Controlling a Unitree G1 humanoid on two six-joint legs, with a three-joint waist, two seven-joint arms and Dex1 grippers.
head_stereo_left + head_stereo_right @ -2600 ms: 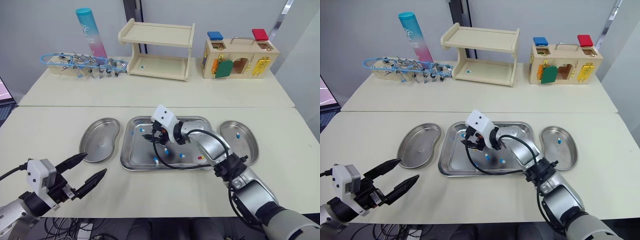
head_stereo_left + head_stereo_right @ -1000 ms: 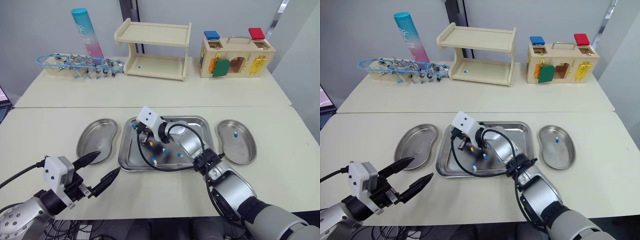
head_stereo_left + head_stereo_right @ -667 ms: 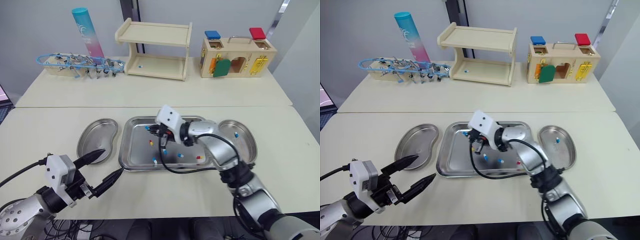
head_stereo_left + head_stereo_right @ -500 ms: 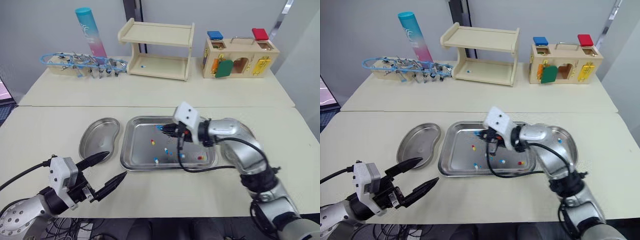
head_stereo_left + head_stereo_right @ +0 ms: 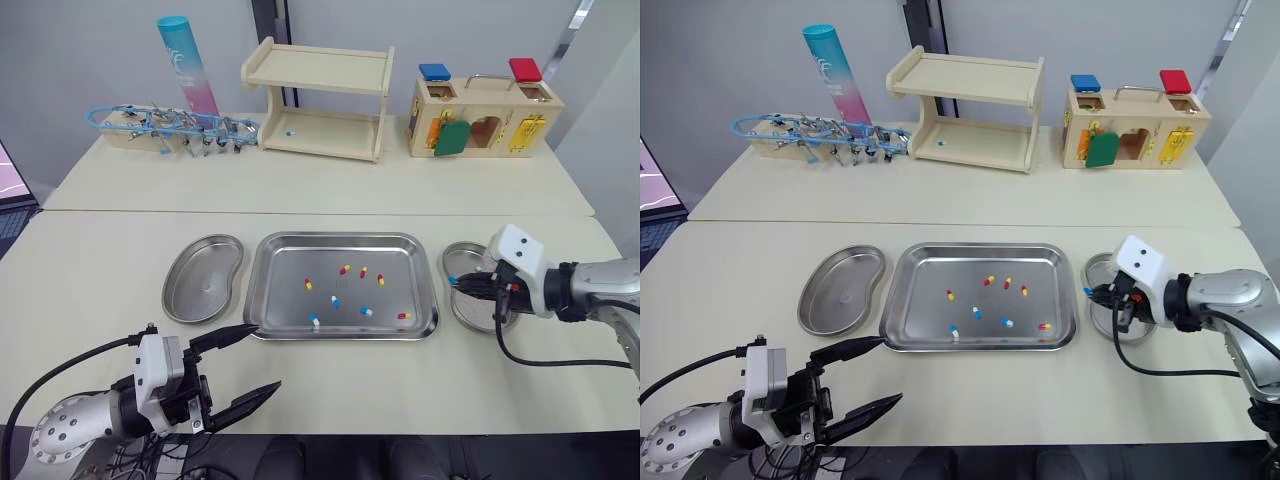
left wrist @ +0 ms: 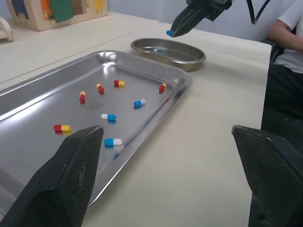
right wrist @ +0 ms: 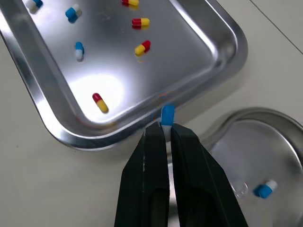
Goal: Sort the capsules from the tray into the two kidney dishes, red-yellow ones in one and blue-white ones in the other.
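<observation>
the blue-white capsule (image 7: 167, 114) in play shows just its blue end; the rest is buried between the two black fingers of the right gripper (image 7: 164, 127), which is clenched on it with the tip poking out past the fingertips. in the right wrist view it hangs over the gap between the tray (image 7: 222, 45) and the right kidney dish (image 7: 270, 146). whether it is above the dish's rim or just short of it is hard to judge. from the head, gripper and capsule sit at the dish's 9 o'clock edge, and the gripper's white housing covers part of the dish. one more blue-white capsule (image 7: 265, 189) lies inside that dish, apart from the held one.

the tray lies at 9 o'clock of that dish, just beside it. loose on its floor are five red-yellow capsules (image 5: 344, 269), scattered from the middle out toward 3 and 4 o'clock. three blue-white capsules (image 5: 335, 301) lie along the nearer half.

the left kidney dish (image 5: 203, 290) sits at the tray's 9 o'clock, close to it. the left gripper (image 5: 266, 358) hovers off the tray's 7 o'clock corner above the table (image 5: 300, 200), fingers spread wide and gripping nothing.

in the left wrist view a person (image 6: 287, 33) is cut off at the frame edge, just a white sleeve and dark clothing.
</observation>
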